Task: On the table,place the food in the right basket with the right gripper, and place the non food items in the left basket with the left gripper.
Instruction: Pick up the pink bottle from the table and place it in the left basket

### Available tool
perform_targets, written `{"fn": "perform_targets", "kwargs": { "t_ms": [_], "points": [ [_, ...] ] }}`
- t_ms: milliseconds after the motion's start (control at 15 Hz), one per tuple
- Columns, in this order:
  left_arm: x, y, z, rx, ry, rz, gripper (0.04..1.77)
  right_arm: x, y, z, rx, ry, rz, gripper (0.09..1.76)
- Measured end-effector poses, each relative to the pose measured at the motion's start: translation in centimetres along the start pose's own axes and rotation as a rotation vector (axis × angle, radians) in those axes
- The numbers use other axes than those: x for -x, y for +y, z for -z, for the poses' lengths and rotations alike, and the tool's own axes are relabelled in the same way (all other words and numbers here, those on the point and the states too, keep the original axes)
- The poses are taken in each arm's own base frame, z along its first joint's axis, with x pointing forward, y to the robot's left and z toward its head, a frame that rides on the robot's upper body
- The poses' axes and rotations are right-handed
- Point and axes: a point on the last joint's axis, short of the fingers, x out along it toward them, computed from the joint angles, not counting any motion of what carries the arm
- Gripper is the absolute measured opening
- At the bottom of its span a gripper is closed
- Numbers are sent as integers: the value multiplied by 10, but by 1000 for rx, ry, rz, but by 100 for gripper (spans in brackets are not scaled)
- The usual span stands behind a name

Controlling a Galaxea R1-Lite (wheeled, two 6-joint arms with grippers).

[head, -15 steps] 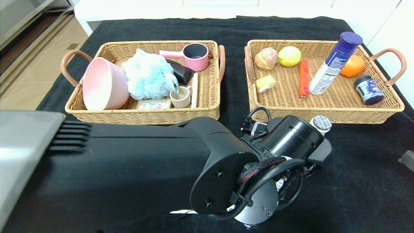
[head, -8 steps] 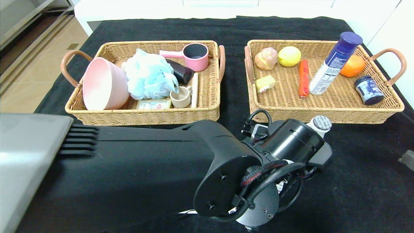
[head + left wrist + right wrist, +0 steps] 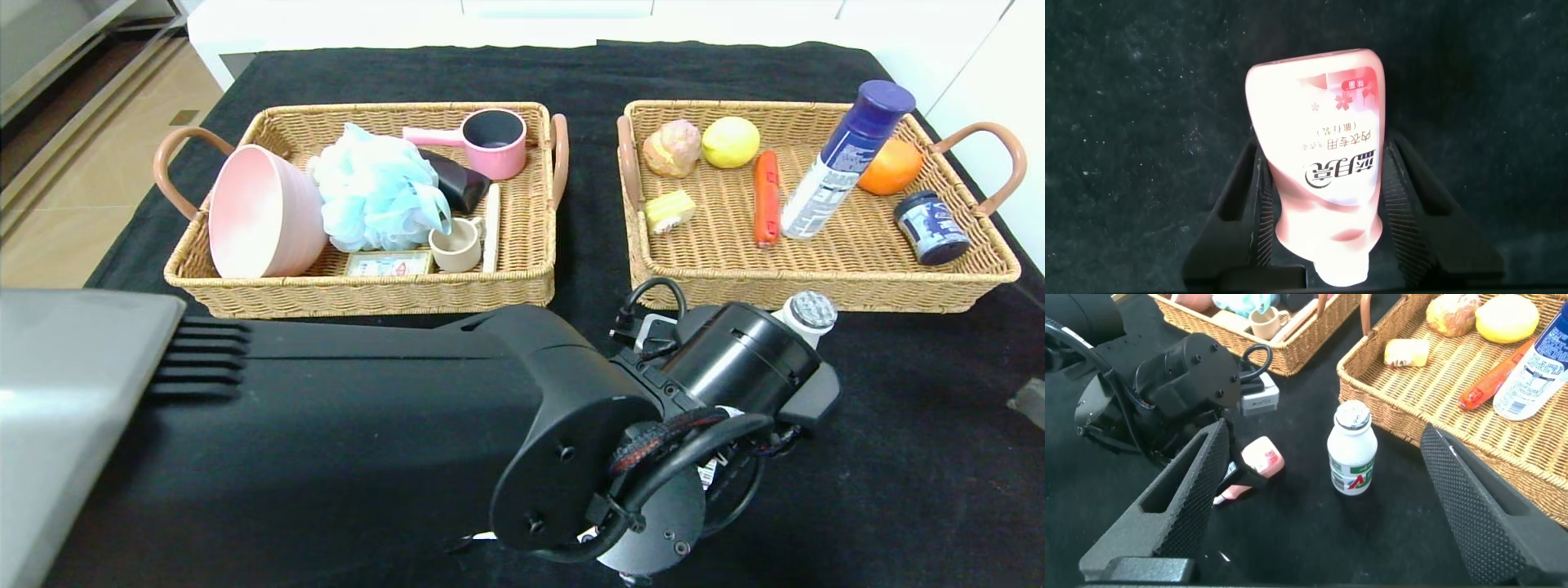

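Observation:
A pink tube [image 3: 1319, 155] with a white cap lies on the black table, in front of the right basket [image 3: 816, 292]. My left gripper [image 3: 1323, 159] is over it, open, with one finger close on each side of it. In the head view the left wrist [image 3: 735, 359] hides the tube. A small white milk bottle [image 3: 808, 313] stands upright just beyond the wrist, next to the tube [image 3: 1259, 457]. My right gripper [image 3: 1327, 437] is open and empty, held back from the bottle [image 3: 1352, 457], near the table's right side.
The left basket [image 3: 367, 294] holds a pink bowl [image 3: 261, 212], a blue bath puff [image 3: 375, 192], a pink pot, a cup and small items. The right basket holds a lemon [image 3: 731, 140], an orange, a red sausage, a blue spray can [image 3: 845, 155] and a dark jar.
My left arm has shifted slightly toward me and to the right over the tube. The bottle and both baskets have not moved.

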Motion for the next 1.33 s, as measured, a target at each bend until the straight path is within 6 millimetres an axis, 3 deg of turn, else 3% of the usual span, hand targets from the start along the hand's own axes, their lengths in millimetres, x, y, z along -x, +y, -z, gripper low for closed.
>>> {"fn": "perform_targets", "kwargs": {
  "t_ms": [733, 1333],
  "points": [
    [3, 1, 0, -5, 0, 1, 85, 0, 0, 0, 0, 0, -3, 171],
    [57, 21, -20, 51, -111, 77, 85, 0, 0, 1, -1, 5, -4, 171]
  ]
}}
